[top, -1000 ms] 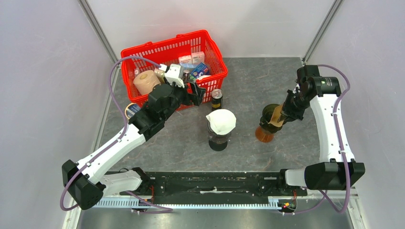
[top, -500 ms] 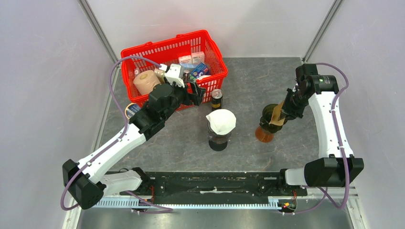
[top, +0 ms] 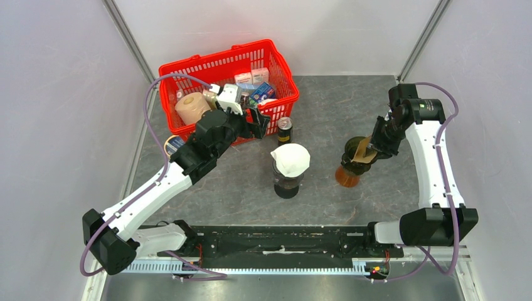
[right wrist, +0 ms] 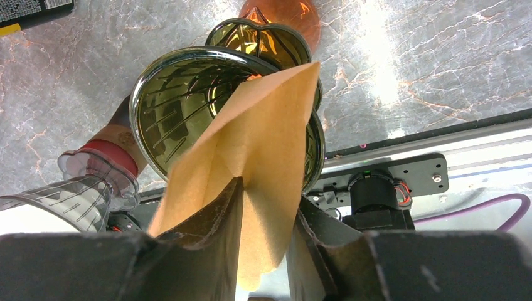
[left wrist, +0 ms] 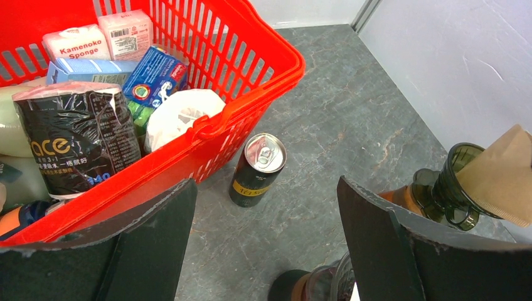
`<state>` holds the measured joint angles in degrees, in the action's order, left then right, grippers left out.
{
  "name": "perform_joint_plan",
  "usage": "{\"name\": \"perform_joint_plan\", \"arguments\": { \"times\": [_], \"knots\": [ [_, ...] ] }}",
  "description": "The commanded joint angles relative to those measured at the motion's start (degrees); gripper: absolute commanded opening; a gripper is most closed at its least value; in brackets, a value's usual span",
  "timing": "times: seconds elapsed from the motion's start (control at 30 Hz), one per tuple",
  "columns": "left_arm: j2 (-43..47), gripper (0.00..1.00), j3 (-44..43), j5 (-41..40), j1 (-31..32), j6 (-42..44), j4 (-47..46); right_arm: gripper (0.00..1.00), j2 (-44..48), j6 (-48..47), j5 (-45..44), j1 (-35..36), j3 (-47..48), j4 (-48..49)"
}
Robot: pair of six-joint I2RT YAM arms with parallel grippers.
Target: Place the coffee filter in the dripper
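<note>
Top view: the brown paper cone filter (top: 361,149) leans in the dark green glass dripper (top: 351,145), which stands on an amber glass server (top: 346,177) toward the right edge of the grey stone-patterned table (top: 326,100). The right gripper (top: 371,151) sits at the filter's upper edge. The left gripper (top: 260,123) hangs wide open and empty at the near rim of the red plastic basket (top: 188,65), beside a black drink can (top: 285,130).

Left wrist view: the filter (left wrist: 499,172) pokes out of the dripper (left wrist: 455,188), well apart from those jaws.

Right wrist view: the filter's (right wrist: 257,144) tip lies inside the dripper (right wrist: 182,100). Its upper edge lies between the right jaws, which stand partly apart; whether they pinch the paper cannot be told.
</note>
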<state>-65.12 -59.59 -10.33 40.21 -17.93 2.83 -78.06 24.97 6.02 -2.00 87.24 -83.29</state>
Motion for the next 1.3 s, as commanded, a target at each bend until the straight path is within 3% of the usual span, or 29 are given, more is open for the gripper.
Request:
{"name": "perform_joint_plan", "arguments": {
  "times": [0.0, 0.47, 0.93, 1.27],
  "knots": [
    [0.0, 0.89, -0.2, 0.6, -0.4, -1.9, -2.7, 0.37, 2.1, -0.4, -0.9, -0.1, 2.9, 0.3],
    [0.2, 0.89, -0.2, 0.9, -0.4, -2.0, -2.6, 0.40, 5.0, -0.6, -3.4, -0.1, 6.7, -0.8],
    [0.1, 0.89, -0.4, 1.5, -0.4, -2.1, -2.6, 0.38, 5.3, -1.0, 7.8, 0.0, 10.0, 8.2],
    [0.4, 0.89, -0.5, 1.5, -0.4, -2.1, -2.7, 0.36, 3.7, -0.6, 10.2, 0.1, 11.3, 10.8]
  ]
}}
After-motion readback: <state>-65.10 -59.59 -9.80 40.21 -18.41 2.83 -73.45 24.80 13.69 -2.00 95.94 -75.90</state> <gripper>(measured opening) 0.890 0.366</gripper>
